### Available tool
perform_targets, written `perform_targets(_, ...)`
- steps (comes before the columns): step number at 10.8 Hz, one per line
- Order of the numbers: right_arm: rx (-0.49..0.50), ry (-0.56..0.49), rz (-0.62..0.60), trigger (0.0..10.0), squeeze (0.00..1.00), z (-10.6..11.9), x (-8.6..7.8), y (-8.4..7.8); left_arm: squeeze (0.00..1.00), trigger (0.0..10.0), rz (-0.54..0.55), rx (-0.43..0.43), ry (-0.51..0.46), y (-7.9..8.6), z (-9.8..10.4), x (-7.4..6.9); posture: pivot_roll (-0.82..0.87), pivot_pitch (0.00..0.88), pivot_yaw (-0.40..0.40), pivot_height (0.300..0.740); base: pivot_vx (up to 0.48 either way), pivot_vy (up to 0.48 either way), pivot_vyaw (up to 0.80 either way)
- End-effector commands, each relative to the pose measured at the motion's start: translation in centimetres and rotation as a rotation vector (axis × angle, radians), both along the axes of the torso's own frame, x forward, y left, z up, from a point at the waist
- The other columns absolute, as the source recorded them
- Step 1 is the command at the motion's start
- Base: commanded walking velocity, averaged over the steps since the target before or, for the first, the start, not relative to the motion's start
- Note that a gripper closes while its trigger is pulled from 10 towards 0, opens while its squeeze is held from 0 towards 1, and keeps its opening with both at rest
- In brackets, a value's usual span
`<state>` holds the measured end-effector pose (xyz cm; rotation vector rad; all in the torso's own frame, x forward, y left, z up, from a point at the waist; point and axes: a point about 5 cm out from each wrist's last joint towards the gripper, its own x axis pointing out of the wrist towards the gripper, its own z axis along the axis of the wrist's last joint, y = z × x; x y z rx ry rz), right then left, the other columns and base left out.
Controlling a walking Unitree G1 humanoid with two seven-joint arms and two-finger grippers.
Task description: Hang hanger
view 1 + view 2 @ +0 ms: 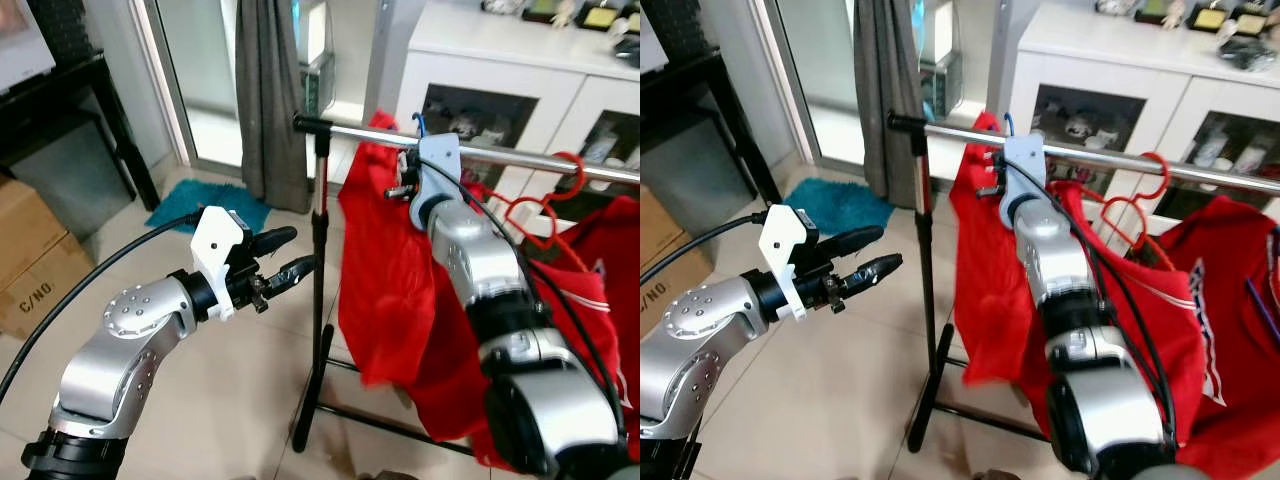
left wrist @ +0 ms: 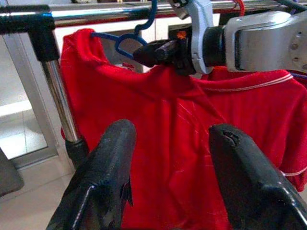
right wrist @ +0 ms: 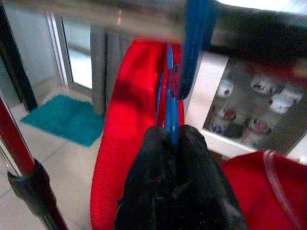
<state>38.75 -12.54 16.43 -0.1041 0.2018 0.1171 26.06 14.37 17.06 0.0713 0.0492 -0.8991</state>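
Hanger [image 3: 169,96] pinched in right hand [image 3: 171,143], hooked over rail [image 1: 520,155]

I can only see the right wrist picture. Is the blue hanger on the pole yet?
Observer: Its hook is over the rail; the left wrist view shows the blue hanger there, with the right hand pinching it.
Operator: What's hanging on it?
Observer: A red shirt, draped near the rack's end post.
Operator: Where's the other hand?
Observer: The left hand is open, beside the post, touching nothing.
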Motion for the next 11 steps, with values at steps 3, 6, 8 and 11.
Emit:
perform_targets(3, -0.051, 0.089, 0.036, 10.0, 0.38, -1.3, -0.4, -0.7, 0.00, 10.0, -0.013, 0.019, 0.005, -0.1, -0.1, -0.3, -0.03, 0.000, -0.017, 0.740, 0.000, 0.000, 0.00)
perform_targets(6, 0.051, -0.056, 0.044, 10.0, 1.00, -0.2, -2.6, -2.1, 0.00, 10.0, 0.042, 0.009, 0.014, 0.2, -0.7, -0.4, -0.05, 0.000, -0.002, 0.740, 0.000, 0.000, 0.00)
perform_targets(8, 0.234, -0.210, 0.161, 10.0, 1.00, 1.5, -5.6, -1.8, 0.00, 10.0, 0.216, 0.022, 0.015, 1.0, -1.7, 0.1, -0.05, 0.000, 0.000, 0.740, 0.000, 0.000, 0.00)
perform_targets(11, 0.264, -0.190, 0.241, 10.0, 0.00, 0.2, -9.9, -1.2, 0.00, 10.0, 0.417, 0.003, 0.019, 1.5, -2.6, -0.2, -0.06, 0.000, -0.014, 0.740, 0.000, 0.000, 0.00)
